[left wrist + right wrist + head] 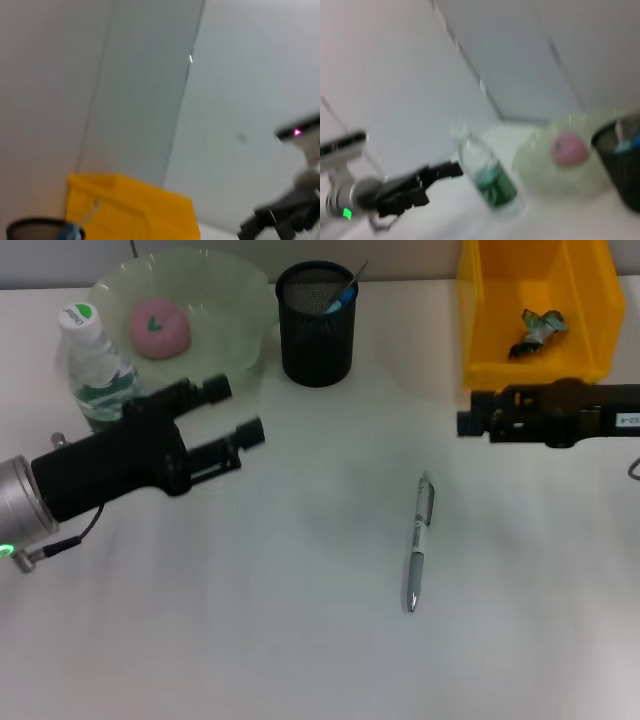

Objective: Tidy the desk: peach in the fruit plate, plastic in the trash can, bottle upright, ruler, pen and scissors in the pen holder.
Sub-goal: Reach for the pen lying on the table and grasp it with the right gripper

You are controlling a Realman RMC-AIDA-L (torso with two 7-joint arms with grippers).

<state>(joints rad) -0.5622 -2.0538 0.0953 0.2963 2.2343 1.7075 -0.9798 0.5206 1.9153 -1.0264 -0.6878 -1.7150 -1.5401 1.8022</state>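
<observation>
White desk (pixel 300 640) fills the head view, and most of the tidying looks finished on it. The peach (pixel 159 327) lies in the green fruit plate (pixel 235 300), the bottle (pixel 95 365) stands upright just beside that plate, and a crumpled plastic piece (pixel 537 330) sits inside the yellow trash can (pixel 480 340). The black mesh pen holder (pixel 315 335) already keeps something with a blue end, maybe the scissors or the ruler; I cannot tell which. Only the pen (pixel 418 543) is left, lying flat on the open desk between the two arms and well apart from the holder.

The left gripper (pixel 236 412) hangs above the desk near the bottle, its two fingers spread wide and holding nothing. The right gripper (pixel 470 412) hovers in front of the trash can; its fingers are partly open.

So the step in hand seems to be the pen. The next move calls for one gripper to come down over the pen, close across its thin body, lift it, turn it upright and drop it in the holder
</observation>
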